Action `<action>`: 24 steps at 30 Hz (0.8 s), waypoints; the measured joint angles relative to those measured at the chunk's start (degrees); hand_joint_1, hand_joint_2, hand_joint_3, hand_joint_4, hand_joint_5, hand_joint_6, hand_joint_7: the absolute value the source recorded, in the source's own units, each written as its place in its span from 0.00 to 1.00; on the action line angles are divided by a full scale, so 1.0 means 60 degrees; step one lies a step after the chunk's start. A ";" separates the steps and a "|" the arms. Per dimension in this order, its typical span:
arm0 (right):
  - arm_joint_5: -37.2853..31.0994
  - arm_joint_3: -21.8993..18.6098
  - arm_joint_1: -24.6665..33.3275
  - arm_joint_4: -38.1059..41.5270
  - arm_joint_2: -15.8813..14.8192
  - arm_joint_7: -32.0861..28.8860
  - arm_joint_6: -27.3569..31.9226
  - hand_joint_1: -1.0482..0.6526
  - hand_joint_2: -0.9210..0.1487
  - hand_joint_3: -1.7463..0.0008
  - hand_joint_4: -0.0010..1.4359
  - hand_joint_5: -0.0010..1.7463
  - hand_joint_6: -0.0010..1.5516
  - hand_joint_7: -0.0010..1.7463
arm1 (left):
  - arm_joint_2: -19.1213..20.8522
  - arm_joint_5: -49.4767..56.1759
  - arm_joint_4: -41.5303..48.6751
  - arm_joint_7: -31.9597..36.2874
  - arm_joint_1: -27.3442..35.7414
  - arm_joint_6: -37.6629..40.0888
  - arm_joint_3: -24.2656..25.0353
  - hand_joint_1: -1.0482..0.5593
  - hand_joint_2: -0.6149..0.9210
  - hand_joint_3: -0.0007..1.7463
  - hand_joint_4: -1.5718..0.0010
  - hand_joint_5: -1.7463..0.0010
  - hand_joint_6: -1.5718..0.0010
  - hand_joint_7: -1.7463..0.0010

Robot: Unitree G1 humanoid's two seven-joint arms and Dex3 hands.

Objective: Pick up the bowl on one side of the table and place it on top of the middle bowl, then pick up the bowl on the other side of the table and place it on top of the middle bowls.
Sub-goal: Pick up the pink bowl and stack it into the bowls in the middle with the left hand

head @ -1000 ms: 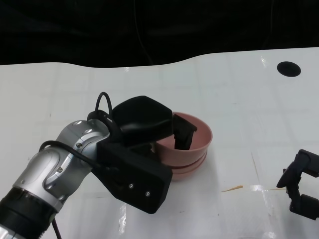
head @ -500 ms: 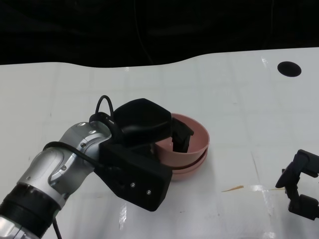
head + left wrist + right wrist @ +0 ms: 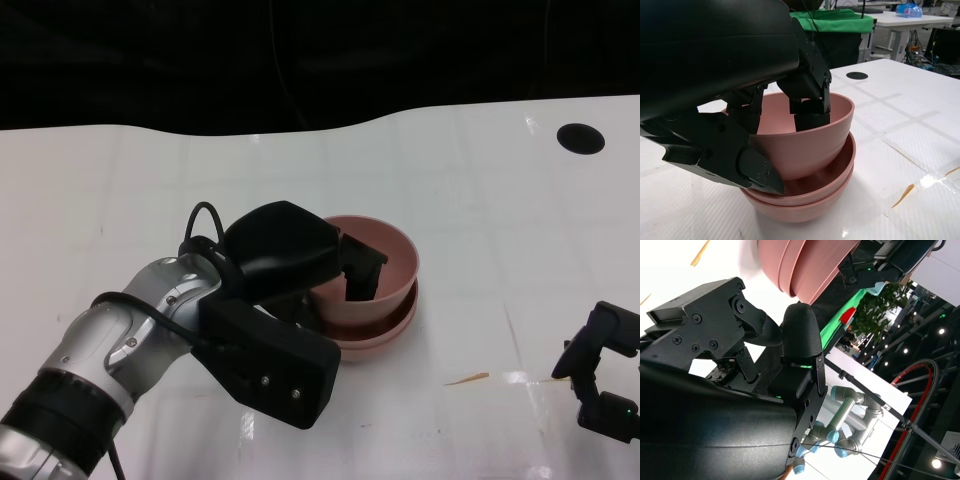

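Evidently light, stiff and smooth, the top pink bowl (image 3: 805, 135), pinched at its rim by the left hand (image 3: 300, 262), sits tilted in the stacked bowls (image 3: 805, 202); the right hand (image 3: 603, 375) is probably empty.

Matt pink plastic bowls (image 3: 805, 150) on glossy white table (image 3: 480, 200).

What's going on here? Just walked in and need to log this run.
The left robot hand grips the rim of a pink top bowl, one finger inside it, setting it into a stack of two matching bowls on the white table. The top bowl sits tilted, not fully nested. The right robot hand holds nothing, off to the side.
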 measured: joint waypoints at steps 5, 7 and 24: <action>0.0003 0.0004 0.0001 0.0000 0.0000 0.0000 -0.0001 0.56 0.31 0.38 0.58 0.99 0.50 0.88 | -0.0045 0.0214 0.0310 0.0603 -0.0017 -0.0258 -0.0096 0.60 1.00 0.06 0.54 0.08 0.46 0.43; 0.0002 0.0004 0.0001 -0.0002 0.0000 -0.0001 -0.0001 0.56 0.31 0.38 0.58 0.99 0.50 0.88 | -0.0062 0.0242 0.0411 0.0747 -0.0020 -0.0291 -0.0123 0.60 1.00 0.06 0.54 0.09 0.45 0.45; -0.0160 0.0003 0.0004 -0.0025 0.0002 -0.0097 0.0000 0.56 0.31 0.37 0.58 0.99 0.50 0.88 | -0.0183 0.0474 0.0993 0.1428 -0.0151 -0.0565 -0.0344 0.61 1.00 0.03 0.57 0.03 0.52 0.28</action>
